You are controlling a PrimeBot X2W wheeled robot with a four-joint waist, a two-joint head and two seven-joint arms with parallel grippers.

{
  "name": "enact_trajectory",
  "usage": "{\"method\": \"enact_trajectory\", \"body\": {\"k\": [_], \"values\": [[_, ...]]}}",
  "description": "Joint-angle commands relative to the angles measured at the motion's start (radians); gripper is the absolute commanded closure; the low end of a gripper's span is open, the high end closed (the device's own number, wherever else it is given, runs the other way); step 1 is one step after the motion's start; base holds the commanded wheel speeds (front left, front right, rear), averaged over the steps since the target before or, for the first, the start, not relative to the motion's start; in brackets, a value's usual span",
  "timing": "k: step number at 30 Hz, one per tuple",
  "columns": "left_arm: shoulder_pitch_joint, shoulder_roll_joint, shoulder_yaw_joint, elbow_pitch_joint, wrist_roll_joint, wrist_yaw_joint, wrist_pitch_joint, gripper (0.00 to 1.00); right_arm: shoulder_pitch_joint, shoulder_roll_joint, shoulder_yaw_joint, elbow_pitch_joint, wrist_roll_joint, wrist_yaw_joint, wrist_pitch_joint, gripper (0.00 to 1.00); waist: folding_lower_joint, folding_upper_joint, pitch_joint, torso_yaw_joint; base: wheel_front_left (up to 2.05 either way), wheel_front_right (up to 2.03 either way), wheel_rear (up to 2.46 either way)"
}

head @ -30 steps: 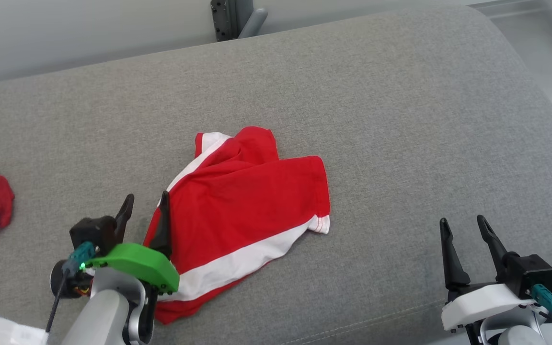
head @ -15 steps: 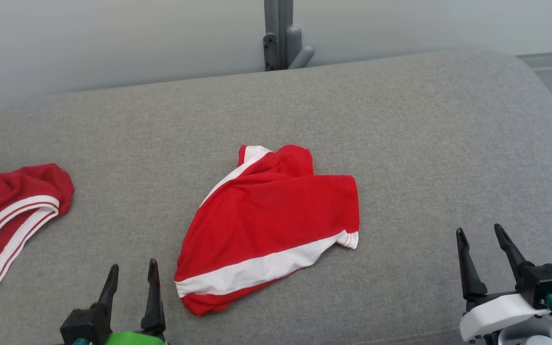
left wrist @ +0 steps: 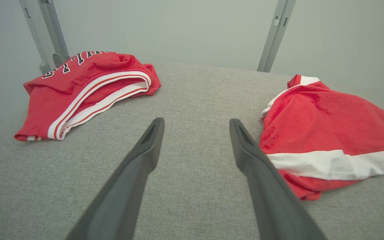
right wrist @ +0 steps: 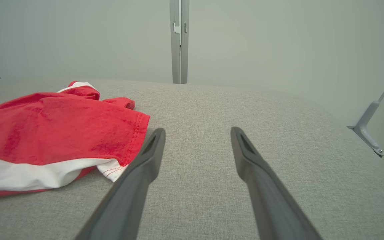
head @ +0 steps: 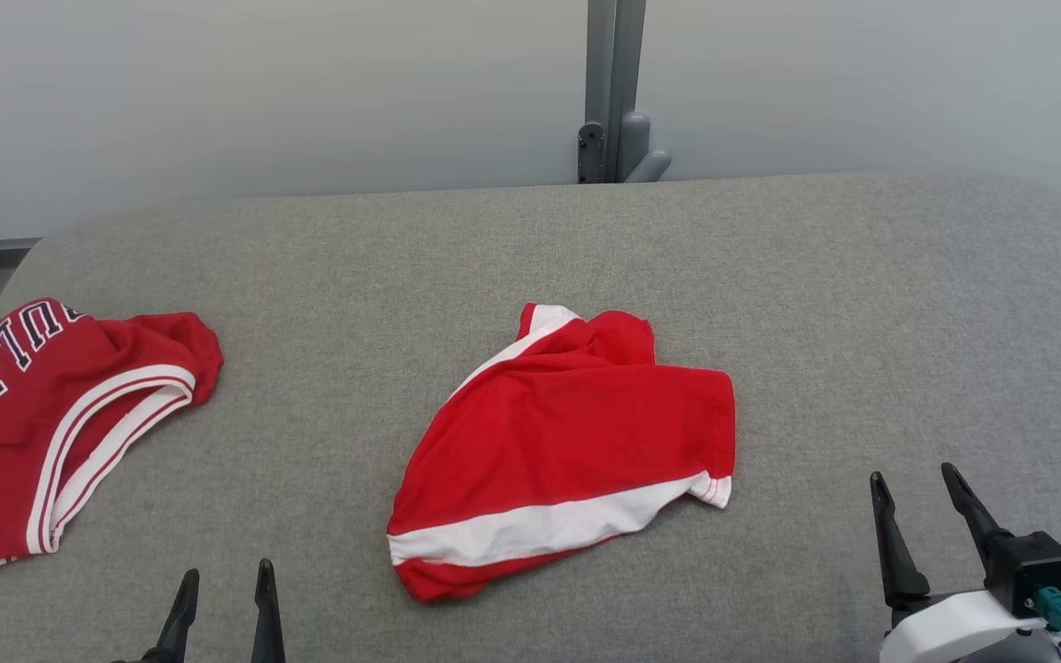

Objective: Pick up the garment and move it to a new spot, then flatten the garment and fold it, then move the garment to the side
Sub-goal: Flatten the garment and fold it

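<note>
Surface: a wide pad (head: 825,304) of grey woven fabric, with rounded far corners and a soft far edge; it looked smooth and flat.
Room: a plain pale wall (head: 263,92) stood close behind the pad. A grey metal post (head: 613,74) rose against it behind the pad's middle, with a small bracket at its foot. In the right wrist view a slanted grey strut (right wrist: 368,123) stood off the pad's right side.
Garment (head: 567,442): red with a white band, it lay loosely rumpled near the pad's middle, somewhat toward the near edge, and neither gripper touched it.
Jersey (head: 52,405): a second red piece with white trim and lettering lay at the pad's left end, well apart from the garment.
Left gripper (head: 227,571): low at the near edge, over bare fabric between jersey and garment; its fingers were spread wide and held nothing.
Right gripper (head: 914,474): at the near right, over bare fabric to the right of the garment and apart from it; its jaws were wide apart and empty.
</note>
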Motion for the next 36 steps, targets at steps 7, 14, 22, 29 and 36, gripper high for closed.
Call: {"method": "enact_trajectory", "body": {"k": [7, 14, 22, 29, 36], "values": [[0.024, -0.049, 0.073, 0.002, 0.06, -0.08, -0.003, 0.0, 0.012, 0.02, 0.015, 0.012, -0.011, -0.001, -0.003, 0.0, 0.0, 0.0, -0.016, 0.003, 0.0, 0.0, 0.0], [0.016, -0.077, 0.115, 0.012, 0.094, -0.121, -0.003, 0.0, -0.005, 0.034, 0.034, 0.019, 0.0, -0.001, -0.003, 0.0, 0.0, 0.0, -0.015, -0.009, 0.0, 0.0, 0.0], [-0.04, -0.074, 0.074, 0.056, 0.067, -0.145, 0.071, 0.0, -0.085, 0.007, 0.111, 0.094, -0.001, -0.001, 0.085, 0.0, 0.0, 0.0, -0.007, -0.017, 0.0, 0.0, 0.0], [-0.091, -0.049, 0.017, 0.019, 0.035, -0.152, 0.305, 0.0, -0.188, -0.031, 0.2, 0.08, 0.072, -0.002, 0.334, 0.0, 0.0, 0.0, 0.037, -0.021, 0.0, 0.0, 0.0], [-0.153, -0.037, -0.047, -0.048, -0.029, -0.159, 0.508, 0.0, -0.264, -0.059, 0.283, 0.086, 0.112, -0.001, 0.567, 0.0, 0.0, 0.0, 0.125, 0.004, 0.0, 0.0, 0.0]]}}
